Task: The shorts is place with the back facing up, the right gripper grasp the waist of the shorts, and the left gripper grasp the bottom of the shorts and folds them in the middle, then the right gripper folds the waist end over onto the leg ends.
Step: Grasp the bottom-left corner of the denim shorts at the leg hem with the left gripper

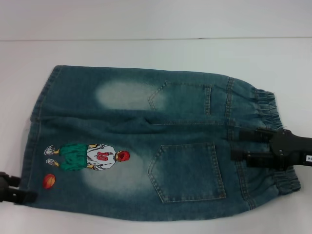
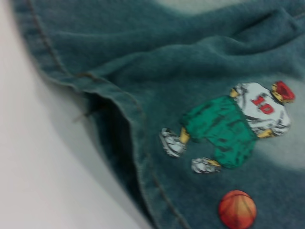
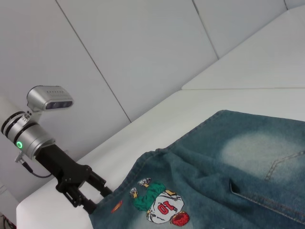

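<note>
Right gripper (image 1: 233, 144) spread wide over the waist (image 1: 265, 114); left gripper (image 1: 22, 195) at the shorts' (image 1: 141, 131) hem, grip unclear.

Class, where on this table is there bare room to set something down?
A wide bare strip of table lies beyond the shorts. The near edge is narrow. Crowded: the right hand at the waist and the left hand at the hem.

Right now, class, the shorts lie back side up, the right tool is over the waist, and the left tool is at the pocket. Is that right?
One detail is wrong. The left tool is at the leg hem, near the embroidered basketball, as the head view shows. The shorts lie back up, with the right tool over the waist.
</note>
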Action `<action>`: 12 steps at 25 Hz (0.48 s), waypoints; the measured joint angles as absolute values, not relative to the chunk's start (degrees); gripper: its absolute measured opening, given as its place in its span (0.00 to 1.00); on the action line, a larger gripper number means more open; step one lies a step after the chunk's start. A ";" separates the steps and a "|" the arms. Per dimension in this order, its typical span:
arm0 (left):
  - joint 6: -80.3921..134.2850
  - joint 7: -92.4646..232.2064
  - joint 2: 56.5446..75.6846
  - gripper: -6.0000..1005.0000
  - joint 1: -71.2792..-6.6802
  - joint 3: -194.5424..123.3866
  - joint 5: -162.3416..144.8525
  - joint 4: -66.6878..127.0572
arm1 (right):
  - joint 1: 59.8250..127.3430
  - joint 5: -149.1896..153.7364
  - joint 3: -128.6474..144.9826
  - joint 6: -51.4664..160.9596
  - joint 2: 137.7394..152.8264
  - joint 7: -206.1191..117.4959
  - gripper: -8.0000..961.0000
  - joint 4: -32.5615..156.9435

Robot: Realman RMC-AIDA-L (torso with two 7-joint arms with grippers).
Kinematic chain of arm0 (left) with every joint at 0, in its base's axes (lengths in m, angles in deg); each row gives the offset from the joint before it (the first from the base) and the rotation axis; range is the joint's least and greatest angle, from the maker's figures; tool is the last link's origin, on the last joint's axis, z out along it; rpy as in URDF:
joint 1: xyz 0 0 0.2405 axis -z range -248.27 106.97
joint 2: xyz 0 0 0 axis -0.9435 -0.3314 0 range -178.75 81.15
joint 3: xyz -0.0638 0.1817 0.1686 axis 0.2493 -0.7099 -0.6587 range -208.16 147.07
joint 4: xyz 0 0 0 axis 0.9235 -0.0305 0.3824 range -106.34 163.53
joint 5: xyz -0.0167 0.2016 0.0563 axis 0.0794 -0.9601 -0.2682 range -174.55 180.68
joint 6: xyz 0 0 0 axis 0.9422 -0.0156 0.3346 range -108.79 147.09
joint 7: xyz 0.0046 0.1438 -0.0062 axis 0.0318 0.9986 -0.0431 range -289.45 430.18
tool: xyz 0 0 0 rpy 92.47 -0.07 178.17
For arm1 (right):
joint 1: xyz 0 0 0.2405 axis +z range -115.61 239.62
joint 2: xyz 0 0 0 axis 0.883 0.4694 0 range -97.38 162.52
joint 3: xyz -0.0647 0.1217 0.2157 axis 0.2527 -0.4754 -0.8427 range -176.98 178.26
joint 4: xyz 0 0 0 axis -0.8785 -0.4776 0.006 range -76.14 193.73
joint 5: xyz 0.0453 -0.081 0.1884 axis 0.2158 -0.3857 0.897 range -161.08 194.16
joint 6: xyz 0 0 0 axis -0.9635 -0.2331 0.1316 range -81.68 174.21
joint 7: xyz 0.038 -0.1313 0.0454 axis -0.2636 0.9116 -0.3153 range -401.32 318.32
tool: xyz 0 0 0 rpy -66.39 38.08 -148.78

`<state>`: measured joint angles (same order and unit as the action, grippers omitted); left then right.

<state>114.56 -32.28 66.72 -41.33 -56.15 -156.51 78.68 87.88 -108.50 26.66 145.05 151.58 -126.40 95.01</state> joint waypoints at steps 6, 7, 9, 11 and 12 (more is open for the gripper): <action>116.18 -32.67 67.29 0.84 -41.33 -58.03 -156.49 78.43 | 87.81 -108.24 26.66 145.22 151.56 -126.40 0.95 95.00; 116.45 -32.70 67.40 0.84 -41.33 -58.27 -156.49 78.40 | 87.80 -108.12 26.66 145.24 151.54 -126.40 0.95 95.00; 116.97 -32.70 67.47 0.84 -41.10 -58.39 -156.49 78.16 | 87.80 -107.92 26.66 145.25 151.49 -126.40 0.95 95.00; 117.33 -32.71 67.53 0.84 -40.81 -58.45 -156.49 77.93 | 87.83 -107.86 26.66 145.25 151.48 -126.40 0.95 95.00; 117.42 -32.69 67.55 0.84 -40.67 -58.49 -156.50 77.84 | 87.88 -107.86 26.66 145.25 151.48 -126.40 0.95 95.00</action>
<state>117.42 -32.69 67.55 -40.67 -58.49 -156.50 77.84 87.88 -107.86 26.66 145.25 151.48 -126.40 95.00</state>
